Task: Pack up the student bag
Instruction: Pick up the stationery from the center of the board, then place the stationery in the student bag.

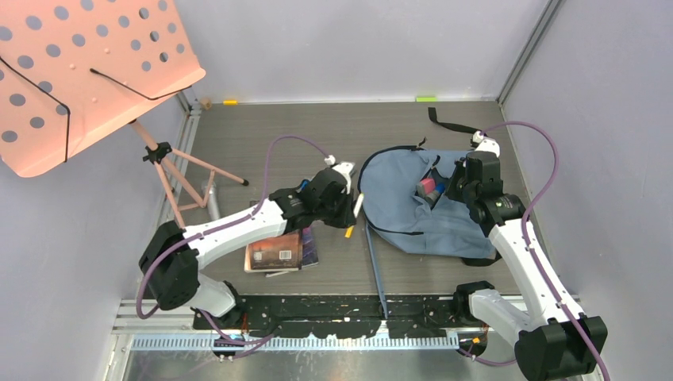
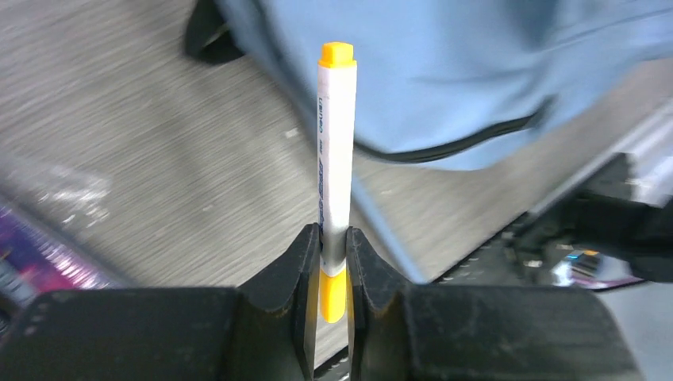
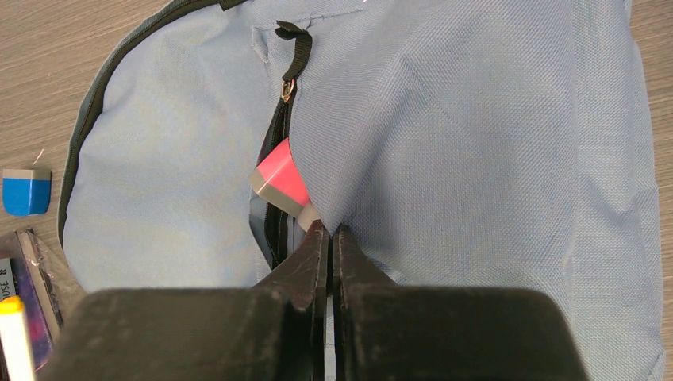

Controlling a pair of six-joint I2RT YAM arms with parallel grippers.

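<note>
Your left pincer [image 2: 333,240] is pinching a white marker [image 2: 335,159] with yellow ends. The left wrist view shows this plainly: the two fingers clamp the barrel low down, and the marker points away from the camera toward the bag [image 2: 444,63]. From above, the left pincer [image 1: 343,203] only shows as a dark mass just left of the bag, with the marker [image 1: 358,203] sticking out beside it. You could not judge the grip from there.

Your right pincer [image 3: 327,230] is pressed together on a fold of the bag's fabric [image 3: 476,119] at the edge of an open zipped pocket. The cloth puckers toward the tips. The right wrist view shows the black zip pull [image 3: 295,55] at the top of the opening. It also shows a pink block [image 3: 279,178] wedged in the slit and a blue block [image 3: 25,193] lying apart on the surface [image 3: 48,48].

The top view shows the layout. The grey-blue bag [image 1: 397,206] lies flat on the surface [image 1: 262,135], centre-right, between the two arms. The right pincer [image 1: 454,187] is over its right side. The books [image 1: 282,250] lie under the left arm, near the front edge.
</note>
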